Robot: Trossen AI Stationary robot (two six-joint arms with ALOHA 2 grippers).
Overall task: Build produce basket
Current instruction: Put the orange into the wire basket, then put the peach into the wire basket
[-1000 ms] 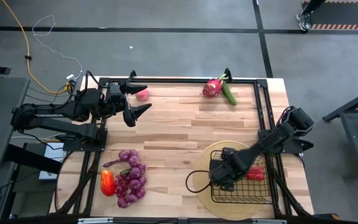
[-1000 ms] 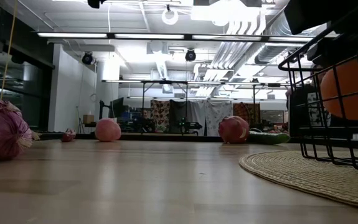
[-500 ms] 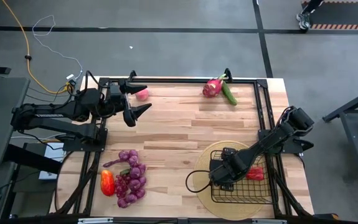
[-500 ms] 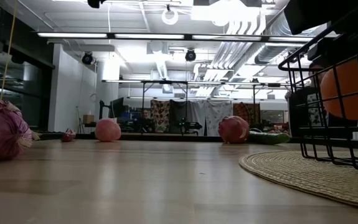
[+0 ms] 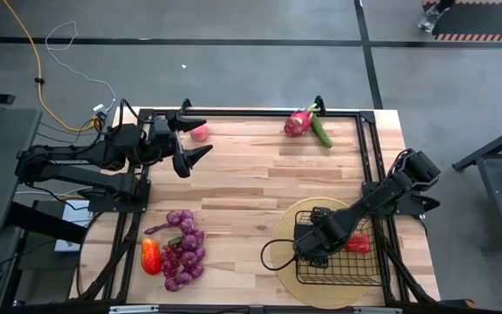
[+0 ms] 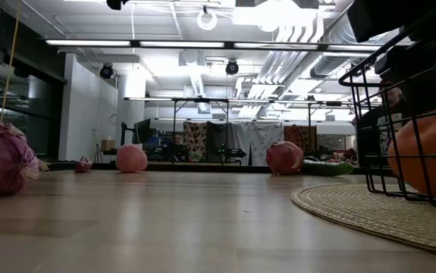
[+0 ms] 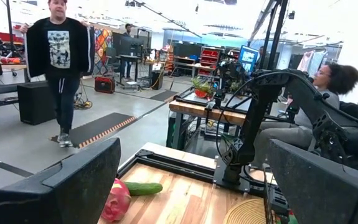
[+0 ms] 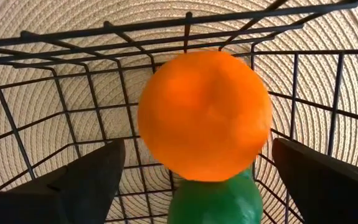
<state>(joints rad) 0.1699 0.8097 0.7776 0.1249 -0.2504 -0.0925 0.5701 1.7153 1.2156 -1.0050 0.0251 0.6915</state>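
One black wire-mesh rectangular basket (image 5: 342, 257) sits on one round tan woven mat (image 5: 287, 228) near the front right corner of the pale wooden worktop (image 5: 251, 187). The right gripper (image 5: 313, 247) hangs over the basket's left end, its two dark fingers spread wide with nothing between them. In the right wrist view one round orange fruit (image 8: 205, 115) lies free inside the basket, beside one green pepper (image 8: 215, 203); the high view adds one red pepper (image 5: 359, 244) at the basket's right side.

Outside the basket, along the far edge, lie one pink dragon fruit (image 5: 299, 122) touching one green cucumber (image 5: 322, 132), and one small pink round fruit (image 5: 199, 133) nearer the far left corner. Near the front left corner a cluster of purple onions lies beside one red-orange pepper (image 5: 150, 256).

The left gripper (image 5: 195, 138) hovers at the far left corner, fingers wide apart and empty, just beside the small pink fruit.
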